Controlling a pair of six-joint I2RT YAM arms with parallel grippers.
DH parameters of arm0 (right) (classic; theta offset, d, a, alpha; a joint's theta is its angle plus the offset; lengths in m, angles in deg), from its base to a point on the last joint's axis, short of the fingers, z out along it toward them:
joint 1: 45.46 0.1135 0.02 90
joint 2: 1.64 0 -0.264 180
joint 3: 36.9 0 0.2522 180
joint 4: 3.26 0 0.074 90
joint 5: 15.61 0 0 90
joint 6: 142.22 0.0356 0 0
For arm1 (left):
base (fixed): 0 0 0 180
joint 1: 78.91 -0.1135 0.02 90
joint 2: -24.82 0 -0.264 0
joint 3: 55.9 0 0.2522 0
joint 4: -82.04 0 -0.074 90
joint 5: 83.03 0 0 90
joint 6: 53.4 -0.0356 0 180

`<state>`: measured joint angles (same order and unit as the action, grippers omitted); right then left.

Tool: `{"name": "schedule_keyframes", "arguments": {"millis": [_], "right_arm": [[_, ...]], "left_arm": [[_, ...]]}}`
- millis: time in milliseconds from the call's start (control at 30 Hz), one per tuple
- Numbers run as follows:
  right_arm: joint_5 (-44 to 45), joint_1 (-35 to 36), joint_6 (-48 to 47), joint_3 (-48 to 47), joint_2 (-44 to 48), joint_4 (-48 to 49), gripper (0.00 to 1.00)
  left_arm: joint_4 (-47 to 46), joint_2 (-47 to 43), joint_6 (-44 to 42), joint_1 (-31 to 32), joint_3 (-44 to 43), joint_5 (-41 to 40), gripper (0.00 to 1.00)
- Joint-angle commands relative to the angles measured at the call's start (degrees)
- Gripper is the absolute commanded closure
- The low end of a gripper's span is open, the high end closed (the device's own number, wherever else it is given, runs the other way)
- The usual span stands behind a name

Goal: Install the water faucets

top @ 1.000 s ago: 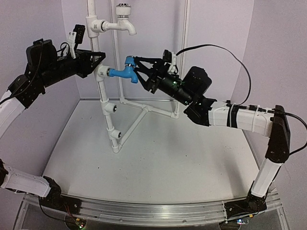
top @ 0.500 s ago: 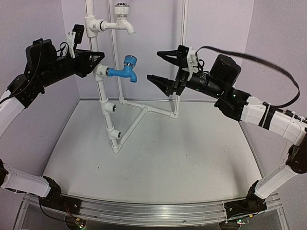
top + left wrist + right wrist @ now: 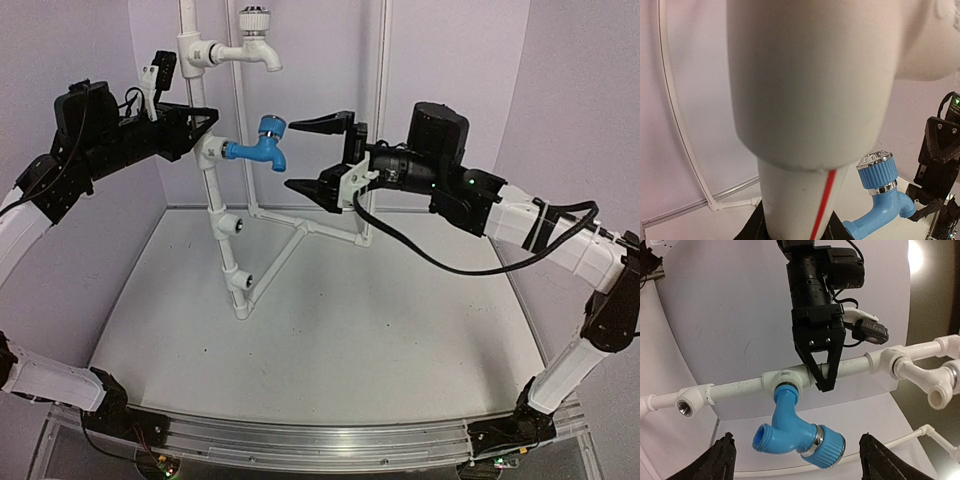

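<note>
Blue is the lower tap. It sits in a side fitting of the white pipe frame, partway up the leaning post, with its ribbed knob on top and its spout turned down. From the left wrist the knob shows shiny metal rings above and below the ribs.

White with a silvery knob, the second tap is mounted higher on the same post, and its spout also points down.

The left gripper reaches in from the left. Its black fingers are clamped around the post just above the blue tap's fitting, which is clearest from the right wrist. A thin red stripe runs lengthwise down the pipe by those fingers. It is the only red marking visible, and no lettering can be read on the pipe or either tap.

The right gripper hangs in the air just right of the blue tap. Its jaws are spread wide, one fingertip above the other, and they touch nothing. A small green light glows on that arm behind the wrist. The frame's feet rest on the grey table.
</note>
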<state>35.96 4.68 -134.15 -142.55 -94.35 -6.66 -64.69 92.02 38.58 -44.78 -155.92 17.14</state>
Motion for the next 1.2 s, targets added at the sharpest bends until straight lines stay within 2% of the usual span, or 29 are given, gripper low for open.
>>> {"name": "schedule_keyframes", "arguments": {"millis": [0,200,400,567,633,700,800,900,1000,1167], "right_arm": [[-0.03,0.83,-6.32,-5.06,-2.95,-0.51,0.16],[3.26,2.43,-9.76,-7.16,-6.50,1.82,0.21],[9.94,3.53,-9.16,-8.24,-10.60,11.63,0.32],[13.43,3.62,-7.41,-9.91,-12.94,13.71,0.42],[14.71,3.92,-7.12,-9.56,-13.27,14.15,0.48],[15.98,4.60,-5.81,-8.55,-13.20,14.62,0.59],[19.70,6.52,-0.35,-6.85,-12.47,14.63,0.83],[21.61,7.57,7.01,-5.06,-11.19,13.40,1.00],[19.41,8.06,22.44,-6.79,-9.75,5.26,1.00],[18.08,7.47,64.25,-12.04,-10.42,2.83,1.00]], "left_arm": [[15.15,2.20,8.92,0.67,1.69,3.63,1.00],[15.30,1.97,8.92,0.70,1.62,3.67,1.00],[15.39,1.84,8.67,0.68,1.74,3.64,1.00],[15.41,1.58,8.57,0.68,1.87,3.65,1.00],[15.41,1.48,8.57,0.68,1.97,3.56,1.00],[15.48,1.44,8.57,0.68,2.06,3.52,1.00],[15.44,1.38,8.57,0.67,2.13,3.55,1.00],[15.44,1.42,8.44,0.68,2.06,3.64,1.00],[15.42,1.52,8.33,0.68,2.06,3.70,1.00],[15.46,1.81,8.28,0.68,1.89,3.72,1.00]]}}
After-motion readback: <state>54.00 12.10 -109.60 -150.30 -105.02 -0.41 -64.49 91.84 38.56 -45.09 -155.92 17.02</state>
